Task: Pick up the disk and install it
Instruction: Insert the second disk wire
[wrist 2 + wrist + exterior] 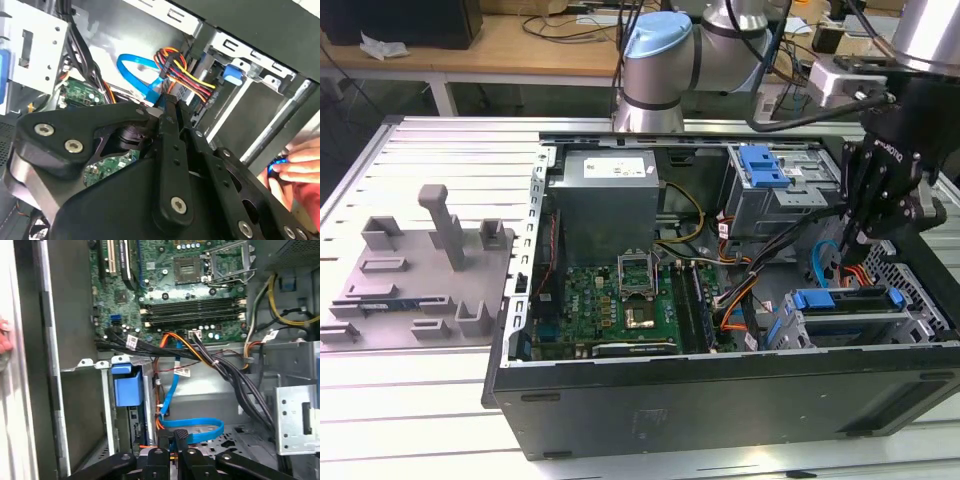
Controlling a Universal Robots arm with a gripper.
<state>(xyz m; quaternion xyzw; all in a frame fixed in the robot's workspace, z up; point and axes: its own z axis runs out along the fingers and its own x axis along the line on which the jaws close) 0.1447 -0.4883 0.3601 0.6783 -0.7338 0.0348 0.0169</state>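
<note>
Jaws of the gripper [860,240] stand nearly closed on something thin, inside the open computer case [720,400] at the exterior view's right. Just below them, nearer the front wall, the disk [848,303] sits in its drive bay. A hand [300,170] touches the case's edge.

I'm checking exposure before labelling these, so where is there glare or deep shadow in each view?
Exterior view: glare on the slotted table in front, and the computer case outer wall is dark. Second wrist view: the black gripper is a dark mass, and the metal bracket is washed out. First wrist view: the motherboard is evenly lit.
</note>
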